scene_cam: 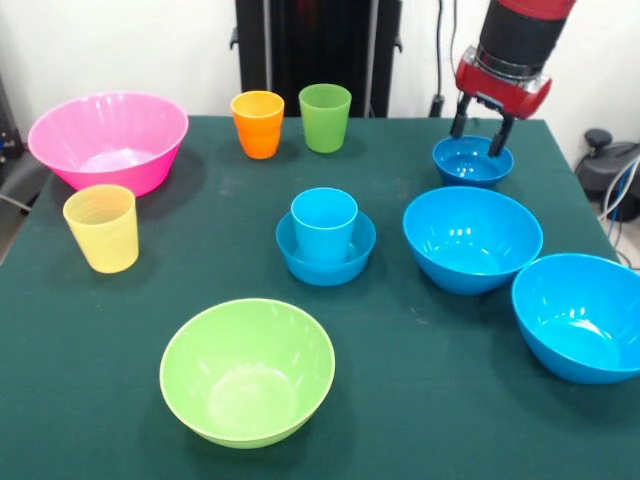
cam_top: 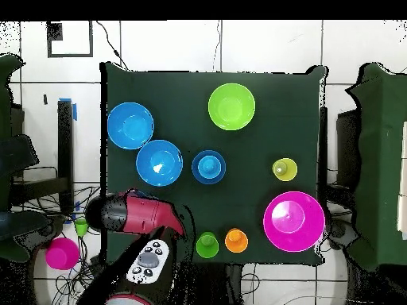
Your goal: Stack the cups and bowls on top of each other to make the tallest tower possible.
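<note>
Spread fully, the gripper (scene_cam: 482, 138) straddles the far rim of a small blue bowl (scene_cam: 470, 166) on the green table (scene_cam: 420, 400), clasping nothing yet; a light blue cup (scene_cam: 324, 223) sits nested in another small blue bowl (scene_cam: 325, 262) mid-table, other bowls and cups scattered singly

Arm (scene_cam: 520, 35): red shell, wide black band round the wrist section. Below it a red block with a silver-grey collar and dark trim. Gripper (scene_cam: 483, 135): two thin black fingers. Overhead, red casing with a grey panel of dark round spots, possibly buttons.
</note>
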Tool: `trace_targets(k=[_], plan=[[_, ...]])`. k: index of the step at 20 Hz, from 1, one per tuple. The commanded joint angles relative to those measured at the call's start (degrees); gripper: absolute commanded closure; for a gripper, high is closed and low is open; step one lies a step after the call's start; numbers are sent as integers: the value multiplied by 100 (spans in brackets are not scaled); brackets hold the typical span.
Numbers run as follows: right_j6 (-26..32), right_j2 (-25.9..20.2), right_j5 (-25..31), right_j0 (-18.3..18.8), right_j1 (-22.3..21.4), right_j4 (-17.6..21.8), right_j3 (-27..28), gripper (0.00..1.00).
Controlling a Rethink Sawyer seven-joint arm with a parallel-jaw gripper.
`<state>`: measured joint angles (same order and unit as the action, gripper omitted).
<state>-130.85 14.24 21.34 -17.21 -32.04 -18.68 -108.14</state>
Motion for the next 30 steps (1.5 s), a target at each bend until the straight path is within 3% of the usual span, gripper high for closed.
trace_targets(k=[1,7,11,30], plan=[[-1586,-563,-311,-396,393,-564,-158,0],[-1627,-475,-353,-651,512,-889,-77,0],[-1517,-538,-604,-608,658,-1016,-65,0],[-1350,-498,-1126,-630,1333,-1182,444,0]])
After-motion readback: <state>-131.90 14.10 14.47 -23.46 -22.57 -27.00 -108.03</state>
